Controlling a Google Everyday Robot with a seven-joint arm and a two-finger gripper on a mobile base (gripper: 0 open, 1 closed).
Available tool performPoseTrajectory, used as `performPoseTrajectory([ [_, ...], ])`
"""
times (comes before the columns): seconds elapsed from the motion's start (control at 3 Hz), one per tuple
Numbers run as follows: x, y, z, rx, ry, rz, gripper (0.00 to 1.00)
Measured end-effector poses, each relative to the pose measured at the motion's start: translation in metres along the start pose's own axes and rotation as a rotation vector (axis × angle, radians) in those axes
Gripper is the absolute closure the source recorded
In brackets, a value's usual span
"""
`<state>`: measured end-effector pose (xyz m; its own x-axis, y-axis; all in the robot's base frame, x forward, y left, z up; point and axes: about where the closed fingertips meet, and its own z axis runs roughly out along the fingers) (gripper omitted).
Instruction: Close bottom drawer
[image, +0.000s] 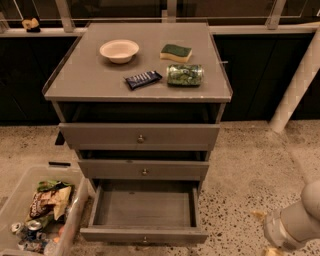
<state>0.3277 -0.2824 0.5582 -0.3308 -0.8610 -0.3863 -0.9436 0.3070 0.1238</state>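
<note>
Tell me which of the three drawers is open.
The bottom drawer: its grey inside shows, the middle drawer and top drawer show only fronts. The gripper is at the lower-right edge.

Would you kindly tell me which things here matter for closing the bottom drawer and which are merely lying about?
Job: bottom drawer, pulled open; tool, low at the right edge.
Lying about: bowl, sponge, can, snack bar, rubbish bin.

Speckled beige floor (250, 160), dark panelled wall (255, 75) behind, white slanted post (298, 86) at right.
</note>
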Motion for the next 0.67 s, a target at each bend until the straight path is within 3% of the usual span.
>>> performPoseTrajectory([
  [0.33, 0.0372, 0.0098, 0.0781, -0.077, -0.037, 0.043, 0.0],
  [0.67, 0.0372, 0.0098, 0.0781, -0.077, -0.037, 0.043, 0.0],
])
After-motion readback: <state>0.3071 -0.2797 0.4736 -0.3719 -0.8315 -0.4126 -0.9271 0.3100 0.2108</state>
